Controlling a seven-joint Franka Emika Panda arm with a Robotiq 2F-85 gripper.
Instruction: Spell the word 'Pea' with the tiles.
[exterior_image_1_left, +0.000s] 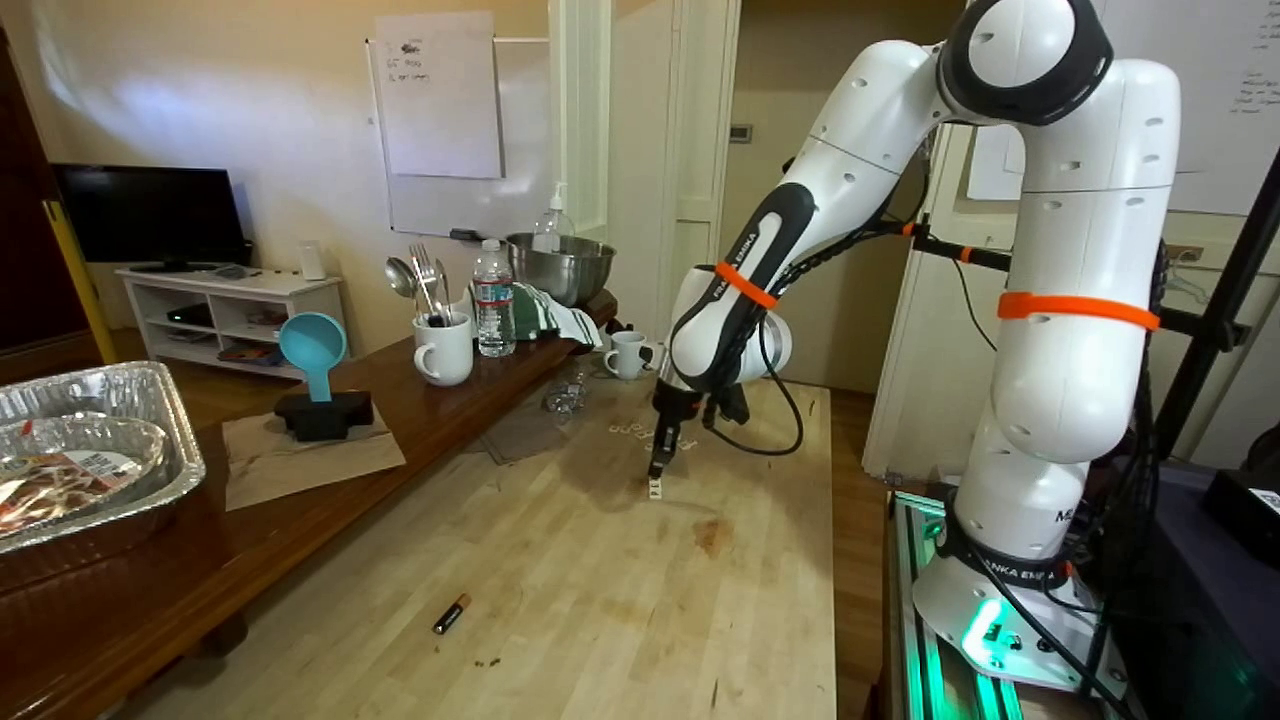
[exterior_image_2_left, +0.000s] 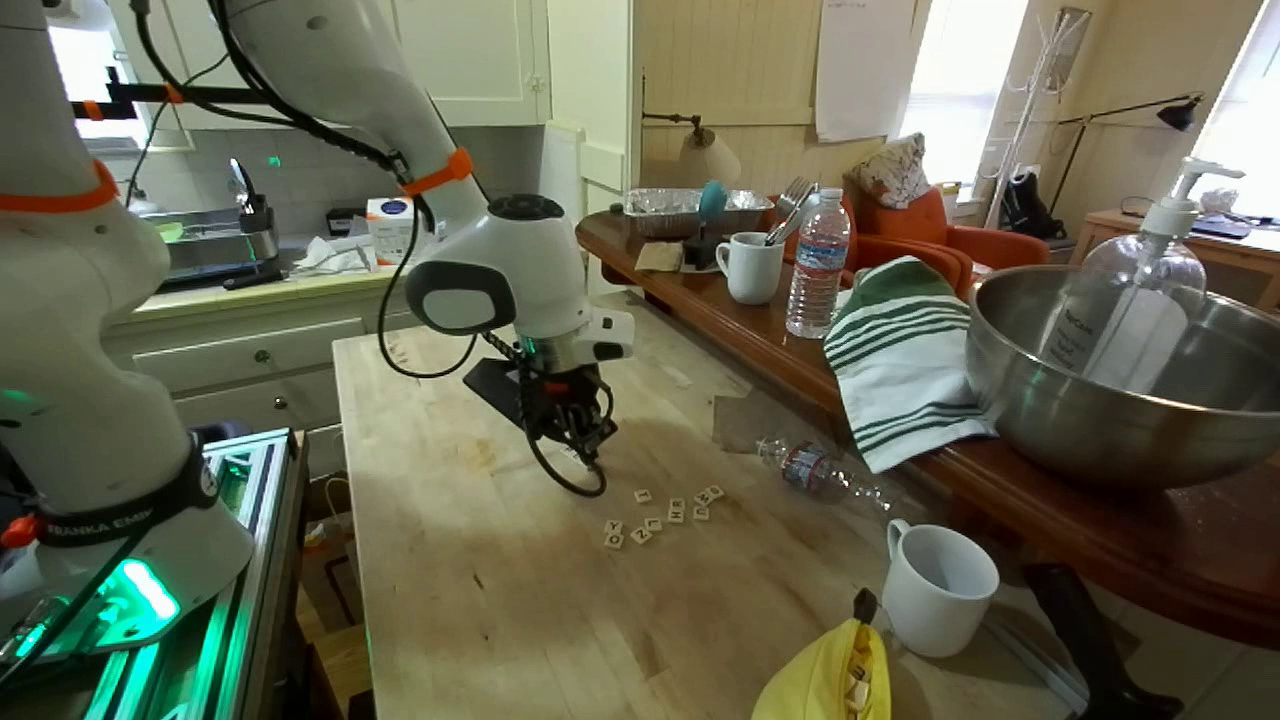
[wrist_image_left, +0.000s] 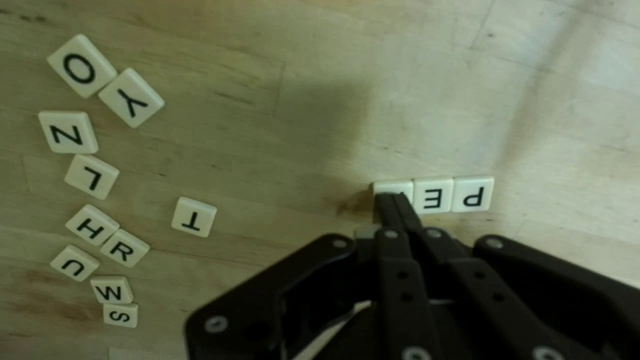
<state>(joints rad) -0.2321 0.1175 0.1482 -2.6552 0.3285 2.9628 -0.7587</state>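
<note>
On stained tabletop (exterior_image_1_left: 590, 560): tiles (wrist_image_left: 433, 195), battery (exterior_image_1_left: 451, 613); whiteboard (exterior_image_1_left: 525, 130) on wall (exterior_image_1_left: 280, 120).

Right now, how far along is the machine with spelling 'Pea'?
Done: the P tile and E tile sit in line, a third tile beside the E.
In hand: nothing gripped; the shut gripper mostly hides that third tile's letter.
Left: perhaps a final nudge, then lifting clear to show whether it reads A.

tabletop (exterior_image_2_left: 500, 620): grained wood, satin | tiles (wrist_image_left: 433, 196): smooth, low-gloss | tool (wrist_image_left: 393, 196): matt | bowl (exterior_image_2_left: 1100, 435): smooth, glossy metal | towel (exterior_image_2_left: 905, 360): matt cloth | foil tray (exterior_image_1_left: 178, 425), left edge of an exterior view: crinkled, shiny metal
</note>
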